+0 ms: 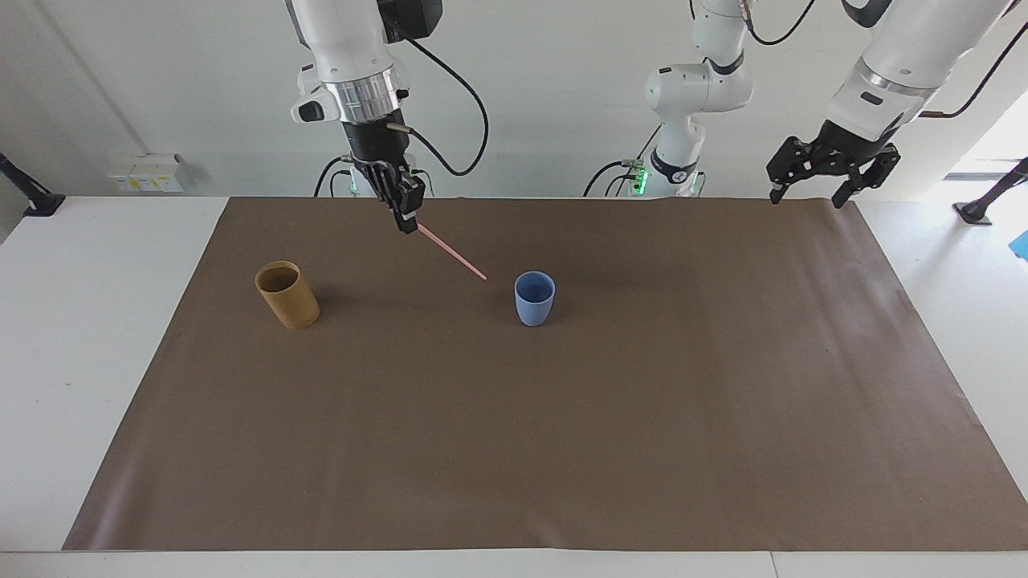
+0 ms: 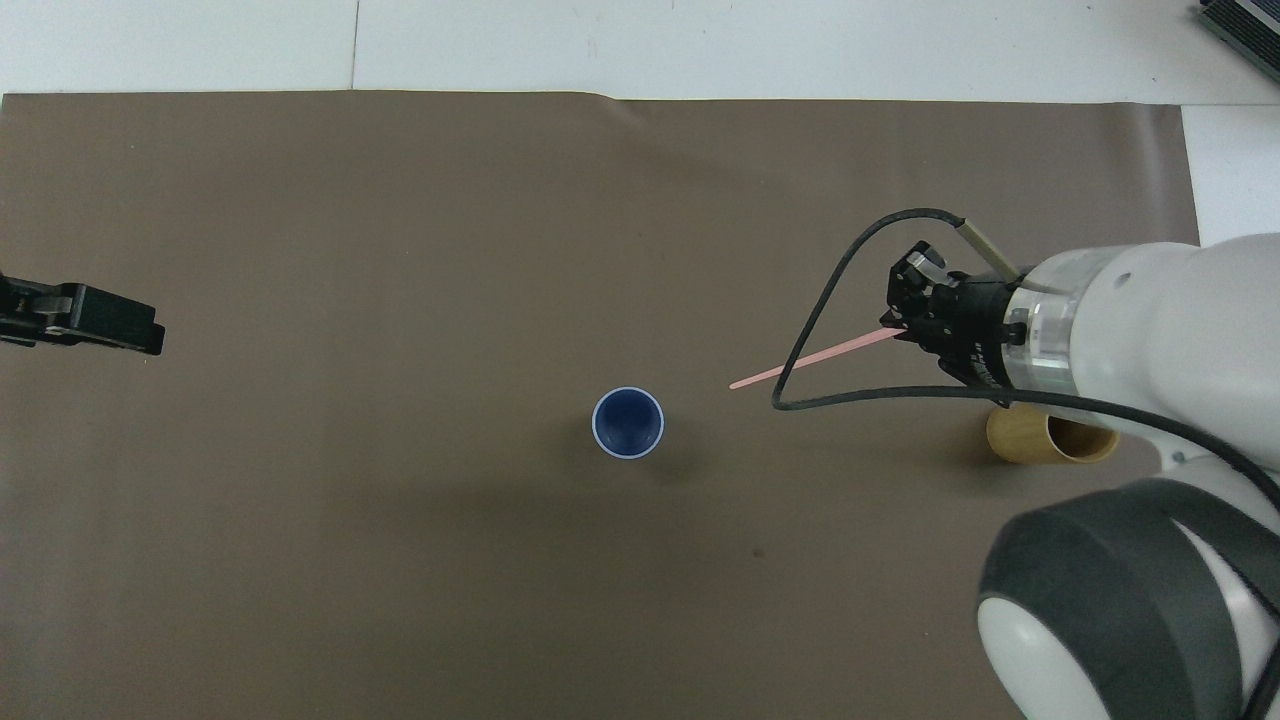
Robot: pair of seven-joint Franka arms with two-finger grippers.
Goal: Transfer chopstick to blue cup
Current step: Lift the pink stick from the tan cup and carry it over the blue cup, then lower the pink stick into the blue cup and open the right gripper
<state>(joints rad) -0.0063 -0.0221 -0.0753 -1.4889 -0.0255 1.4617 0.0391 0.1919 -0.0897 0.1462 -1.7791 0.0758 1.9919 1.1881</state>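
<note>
The right arm hides a small part of the tan cup (image 2: 1040, 440) in the overhead view. In the facing view no contents can be made out in either the tan cup or the blue cup (image 1: 534, 298), both standing on the brown mat (image 1: 514, 449) on the bench. The right end effector (image 1: 407, 224), over the mat between the cups, grips one slanting chopstick (image 1: 454, 254). The left end effector (image 1: 807, 193) waits, fingers spread and empty, over the mat's corner at the left arm's end.

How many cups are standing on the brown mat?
2. The blue cup stands near the middle of the brown mat. The tan cup stands toward the right arm's end, partly covered by the arm in the overhead view.
</note>
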